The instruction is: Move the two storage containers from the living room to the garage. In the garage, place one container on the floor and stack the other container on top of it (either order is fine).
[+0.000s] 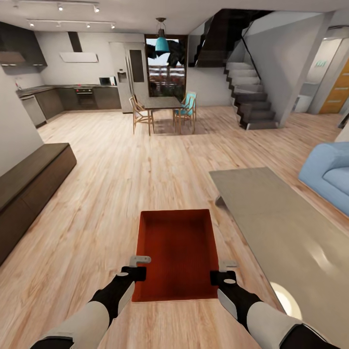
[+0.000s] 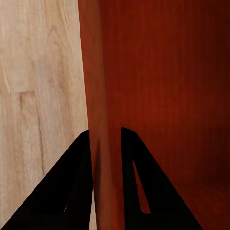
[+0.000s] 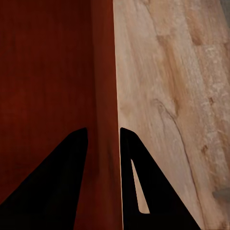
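I hold one orange-red, lidless storage container (image 1: 177, 252) low in front of me, over the living room's light wood-plank floor (image 1: 121, 184). My left gripper (image 1: 137, 271) is shut on its left wall (image 2: 96, 72), one finger inside and one outside. My right gripper (image 1: 220, 277) is shut the same way on its right wall (image 3: 103, 57). The left gripper (image 2: 105, 136) and the right gripper (image 3: 104, 134) each pinch a thin wall edge between black fingers. The container's ribbed inside is empty. The garage is out of view.
A long grey low table (image 1: 281, 228) runs close on my right, with a blue sofa (image 1: 329, 174) beyond it. A dark low cabinet (image 1: 29, 184) lines the left wall. Ahead stand a dining table with chairs (image 1: 162, 111), a staircase (image 1: 252, 97) and a honey-wood door (image 1: 337, 87).
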{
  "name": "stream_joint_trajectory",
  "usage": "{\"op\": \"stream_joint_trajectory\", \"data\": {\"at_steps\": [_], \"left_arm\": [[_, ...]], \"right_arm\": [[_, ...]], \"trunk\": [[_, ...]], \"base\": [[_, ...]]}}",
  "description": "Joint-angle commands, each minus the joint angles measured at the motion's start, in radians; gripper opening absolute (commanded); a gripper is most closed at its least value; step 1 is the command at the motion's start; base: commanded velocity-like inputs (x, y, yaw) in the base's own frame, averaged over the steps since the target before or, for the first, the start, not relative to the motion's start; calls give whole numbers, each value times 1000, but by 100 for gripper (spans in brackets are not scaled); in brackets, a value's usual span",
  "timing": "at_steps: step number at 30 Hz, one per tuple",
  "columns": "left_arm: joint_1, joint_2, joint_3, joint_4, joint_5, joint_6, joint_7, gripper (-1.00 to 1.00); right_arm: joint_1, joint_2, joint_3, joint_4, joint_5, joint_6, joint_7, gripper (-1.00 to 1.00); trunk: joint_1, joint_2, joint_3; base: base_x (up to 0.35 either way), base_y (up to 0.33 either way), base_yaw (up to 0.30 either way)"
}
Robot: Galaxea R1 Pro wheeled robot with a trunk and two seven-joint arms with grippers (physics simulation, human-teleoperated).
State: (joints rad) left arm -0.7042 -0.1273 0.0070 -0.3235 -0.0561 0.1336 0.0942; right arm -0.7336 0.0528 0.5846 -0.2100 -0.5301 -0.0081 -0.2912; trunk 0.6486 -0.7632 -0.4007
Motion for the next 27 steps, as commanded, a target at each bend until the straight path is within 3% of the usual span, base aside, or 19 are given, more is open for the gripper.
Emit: {"op": "stream_joint_trajectory", "data": {"at_steps": [1, 27], "left_arm": [[0, 0, -11, -2, -10, 6, 9, -100], [0, 0, -10, -2, -9, 7, 9, -100]], "right_arm": [[-1, -1, 1, 1, -4, -3, -14, -100], [-1, -1, 3, 1, -4, -3, -14, -100]], "trunk": [[1, -1, -1], [1, -1, -1]], "base": [[323, 0, 0], [323, 0, 0]]}}
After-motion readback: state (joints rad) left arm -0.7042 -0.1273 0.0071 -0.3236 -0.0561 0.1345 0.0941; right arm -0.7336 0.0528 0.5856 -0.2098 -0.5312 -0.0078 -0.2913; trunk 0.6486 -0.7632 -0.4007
